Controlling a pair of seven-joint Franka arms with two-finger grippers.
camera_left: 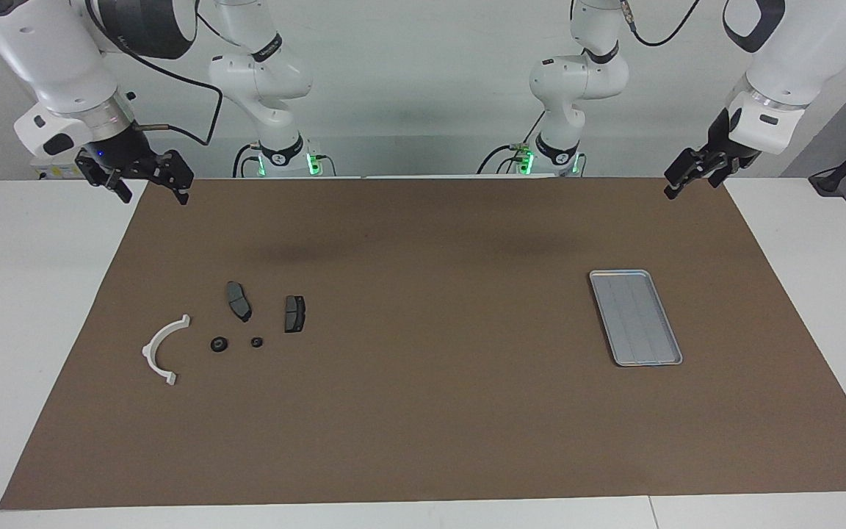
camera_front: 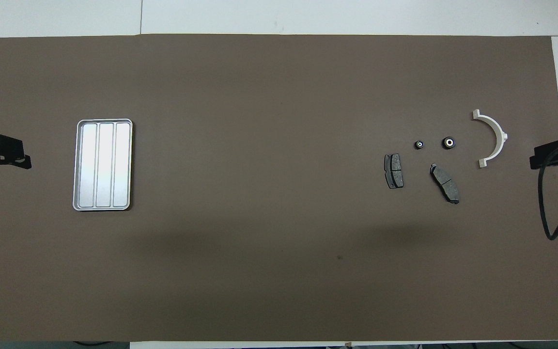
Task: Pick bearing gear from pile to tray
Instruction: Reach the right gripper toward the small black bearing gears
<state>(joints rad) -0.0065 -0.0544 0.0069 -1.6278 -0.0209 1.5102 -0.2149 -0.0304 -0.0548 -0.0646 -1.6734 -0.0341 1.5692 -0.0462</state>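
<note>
Item 1: white curved half-ring plastic bracket, lying flat on the brown mat at the outermost edge of the pile, toward my right arm's end of the table.

Item 2: larger small black round bearing piece, at 3 o'clock of the bracket in the facing view, near it but apart.

Item 3: smaller black round bearing piece, at 3 o'clock of the larger one, apart from it.

Item 4: dark grey brake-pad-like plate, tilted, at 12 o'clock of the larger round piece, nearer to me.

Item 5: second dark grey brake-pad-like plate, at 1 o'clock of the smaller round piece.

Item 6: flat rectangular silver-grey metal tray with rounded corners, low rim and lengthwise ribs; bare inside; well apart from the pile, toward my left arm's end.

Item 7: my right gripper, raised over the mat's corner at my end, 11 o'clock of the pile; fingers spread wide, holding nothing.

Item 8: my left gripper, raised over the mat's corner at 1 o'clock of the tray; fingers apart, holding nothing.
</note>
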